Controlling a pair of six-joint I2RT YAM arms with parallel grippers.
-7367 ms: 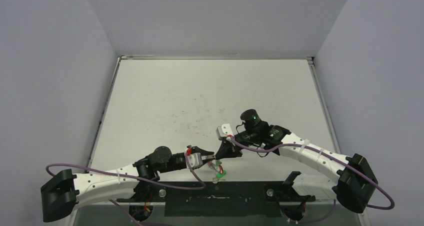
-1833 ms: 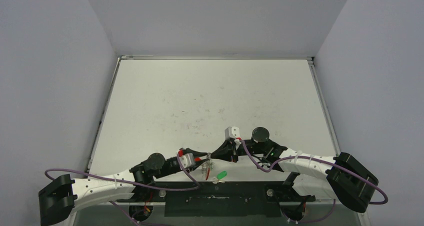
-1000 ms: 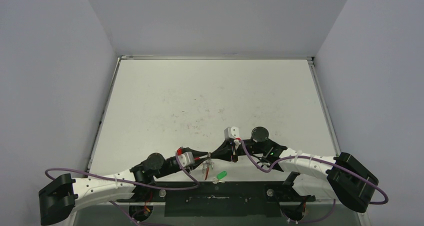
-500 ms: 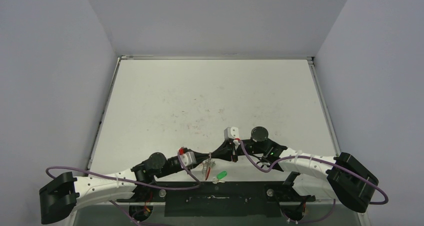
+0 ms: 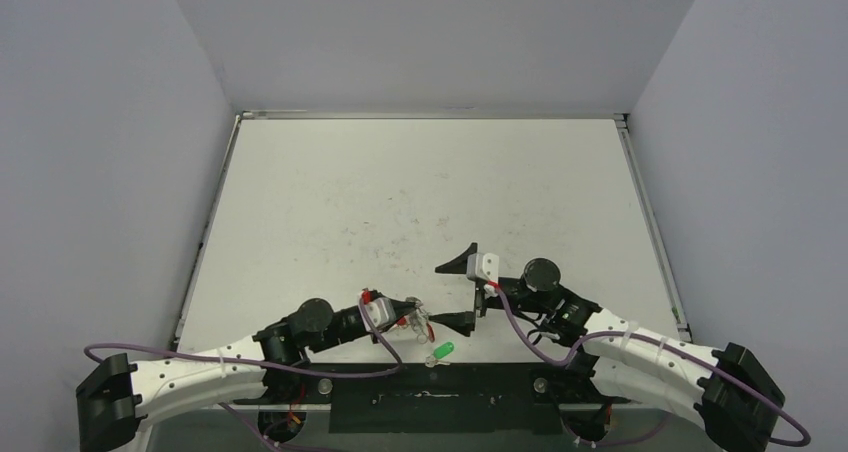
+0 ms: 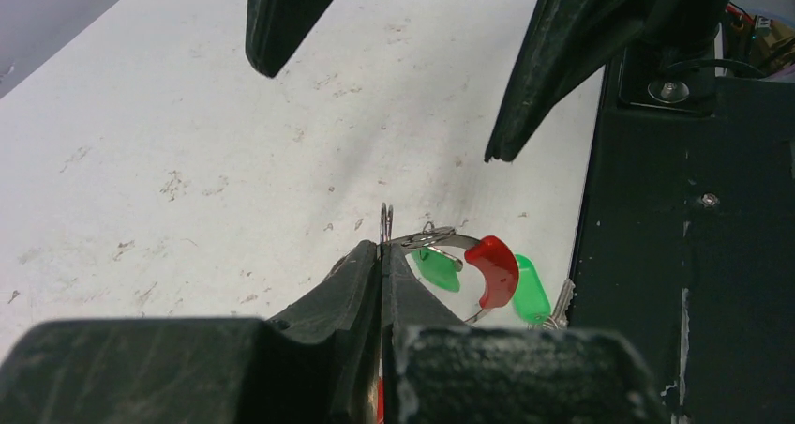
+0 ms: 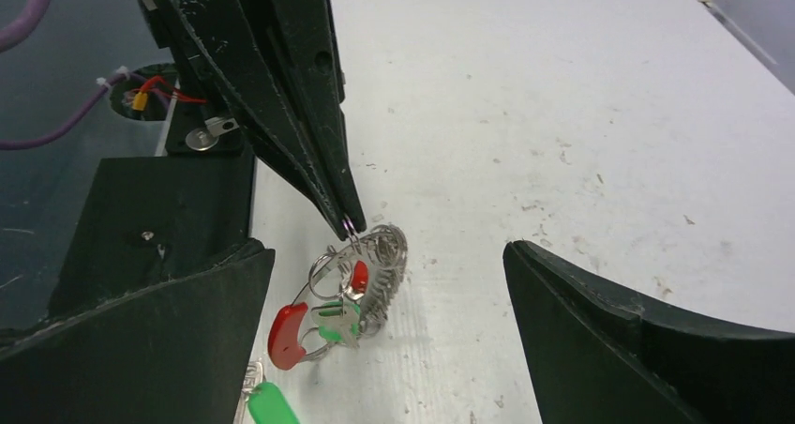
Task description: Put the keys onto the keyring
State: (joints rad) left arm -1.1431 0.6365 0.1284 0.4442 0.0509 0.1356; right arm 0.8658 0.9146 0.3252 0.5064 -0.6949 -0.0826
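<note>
My left gripper is shut on a thin wire loop of the keyring, holding it well above the table near the front edge. The ring's silvery coil faces the right gripper, and its red sleeve curves away to the side. One green-headed key hangs at the ring. Another green key lies loose on the table beside it. My right gripper stands wide open a little right of the ring, one finger on each side, touching nothing.
The black base plate runs along the near edge, right next to the loose key. Purple cables trail from both arms. The scuffed white table stretches away to grey walls.
The right gripper has opened wide and drawn back to the right of the ring. The left gripper stays shut on the ring, barely shifted.
</note>
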